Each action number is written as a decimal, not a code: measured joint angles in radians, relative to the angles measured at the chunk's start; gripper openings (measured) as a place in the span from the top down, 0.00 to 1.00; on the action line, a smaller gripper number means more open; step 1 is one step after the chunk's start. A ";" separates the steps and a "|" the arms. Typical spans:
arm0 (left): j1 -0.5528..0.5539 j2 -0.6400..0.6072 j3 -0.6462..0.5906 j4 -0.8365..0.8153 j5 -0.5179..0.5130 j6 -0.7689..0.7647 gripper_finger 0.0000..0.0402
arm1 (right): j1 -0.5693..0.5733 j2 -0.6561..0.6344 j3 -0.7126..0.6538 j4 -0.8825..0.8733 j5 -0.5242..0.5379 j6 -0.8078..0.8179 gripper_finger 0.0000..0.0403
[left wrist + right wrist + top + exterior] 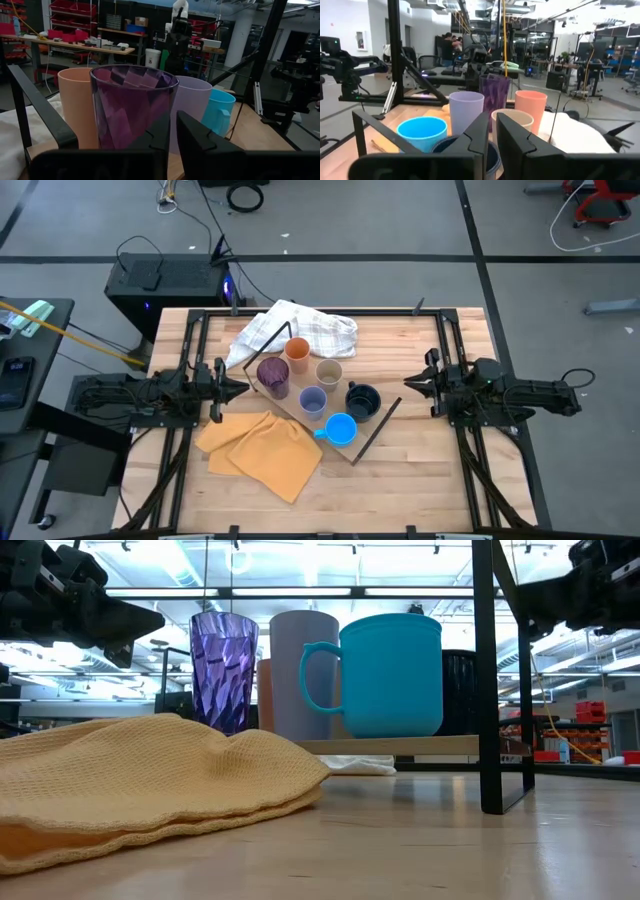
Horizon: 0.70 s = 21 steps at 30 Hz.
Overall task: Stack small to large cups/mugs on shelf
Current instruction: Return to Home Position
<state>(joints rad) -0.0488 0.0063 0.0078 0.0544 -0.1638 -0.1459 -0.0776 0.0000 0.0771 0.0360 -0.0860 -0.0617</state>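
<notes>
Dark fingers of the left end effector stand pressed almost together and grasp nothing. It hangs just beside the purple cup, not touching it. The right end effector is clenched the same way, also with nothing in it, near the navy mug. Both arms are folded low at the sides of the worktop and point toward each other. Between them the shelf carries all six cups upright, also the orange cup, tan cup, lavender cup and bright blue mug. The yellow cloth lies before the left arm. Bare wood surrounds the right one.
</notes>
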 joint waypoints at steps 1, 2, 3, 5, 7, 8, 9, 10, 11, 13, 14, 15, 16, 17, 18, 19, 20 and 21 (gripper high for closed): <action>0.000 0.000 0.000 0.000 0.000 0.000 0.90 | 0.000 0.000 -0.011 0.017 0.000 0.005 0.89; 0.000 0.000 0.000 0.000 0.000 0.000 0.91 | 0.000 0.000 -0.022 0.041 0.000 0.005 0.89; 0.000 0.000 0.000 0.000 0.000 0.000 0.91 | 0.000 0.000 -0.029 0.066 0.000 0.005 0.89; 0.000 0.000 0.000 0.000 0.000 0.000 0.92 | 0.000 0.000 -0.032 0.083 0.007 -0.004 0.89; 0.000 0.000 0.000 0.000 0.000 0.000 0.93 | 0.000 0.000 -0.032 0.098 0.011 -0.017 0.89; 0.000 0.000 0.000 0.000 0.000 0.000 0.93 | 0.000 0.000 -0.032 0.097 0.011 -0.017 0.89; 0.000 0.000 0.000 0.000 0.000 0.000 0.93 | 0.000 0.000 -0.032 0.084 0.011 -0.013 0.89; 0.000 0.000 0.000 0.000 0.000 0.000 0.94 | 0.000 0.000 -0.032 0.066 0.011 -0.004 0.89; 0.000 0.000 0.000 0.000 0.000 0.000 0.94 | 0.000 0.000 -0.032 0.054 0.011 0.005 0.89; 0.000 0.000 0.000 0.000 0.000 0.000 0.94 | 0.000 0.000 -0.032 0.058 0.011 0.010 0.89; 0.000 0.000 0.000 0.000 0.000 0.000 0.93 | 0.000 0.000 -0.032 0.060 0.011 0.010 0.89; 0.000 0.000 0.000 0.000 0.000 0.000 0.93 | 0.000 0.000 -0.032 0.060 0.011 0.009 0.89; 0.000 0.000 0.000 0.000 0.000 0.000 0.92 | 0.000 0.000 -0.032 0.059 0.011 0.009 0.89; 0.000 0.000 0.000 0.000 0.000 0.000 0.92 | 0.000 0.000 -0.032 0.057 0.011 0.008 0.89; 0.000 0.000 0.000 0.000 0.000 0.000 0.92 | 0.000 0.000 -0.032 0.054 0.011 0.008 0.89; 0.000 0.000 0.000 0.000 0.000 0.000 0.91 | 0.000 0.000 -0.032 0.052 0.011 0.008 0.89; 0.000 0.000 0.000 0.000 0.000 0.000 0.91 | 0.000 0.000 -0.032 0.053 0.011 0.009 0.89; 0.000 0.000 0.000 0.000 0.000 0.000 0.91 | 0.000 0.000 -0.032 0.057 0.011 0.010 0.89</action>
<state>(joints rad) -0.0490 0.0063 0.0079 0.0544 -0.1638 -0.1459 -0.0780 -0.0002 0.0448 0.0933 -0.0750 -0.0518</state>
